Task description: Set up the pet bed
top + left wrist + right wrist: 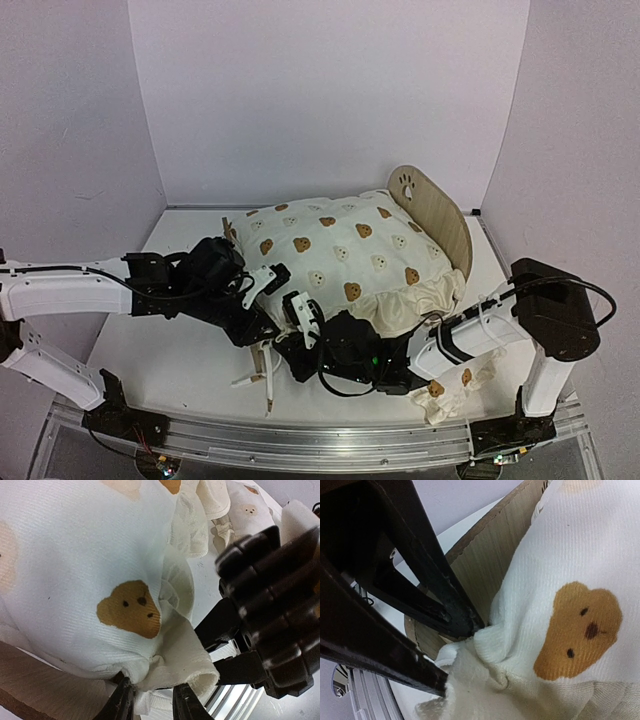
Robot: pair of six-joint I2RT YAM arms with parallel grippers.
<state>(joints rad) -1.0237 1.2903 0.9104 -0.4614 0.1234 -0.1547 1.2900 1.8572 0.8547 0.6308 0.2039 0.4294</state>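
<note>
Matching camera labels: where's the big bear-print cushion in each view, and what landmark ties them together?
Top external: cushion at centre, lying on the bed.
Left wrist: cushion fills the left and top.
Right wrist: cushion fills the right half.
Shared landmark: light wood of the pet bed, showing at the cushion's edge in all three.

**Bright up top, soft at the wrists**

Overhead, light falls even and bright, lilac-tinted walls, only faint shadows on the counter [170, 365] beneath the arms. Left wrist view now: cushion [75, 555] weave sharp, but the right arm [270, 605] close by is a blur, and glare flashes off the metal rail [227, 700]. Right wrist: the right tool [459, 656] looms dark, nearly silhouette, against well-lit, crisp cloth.
</note>
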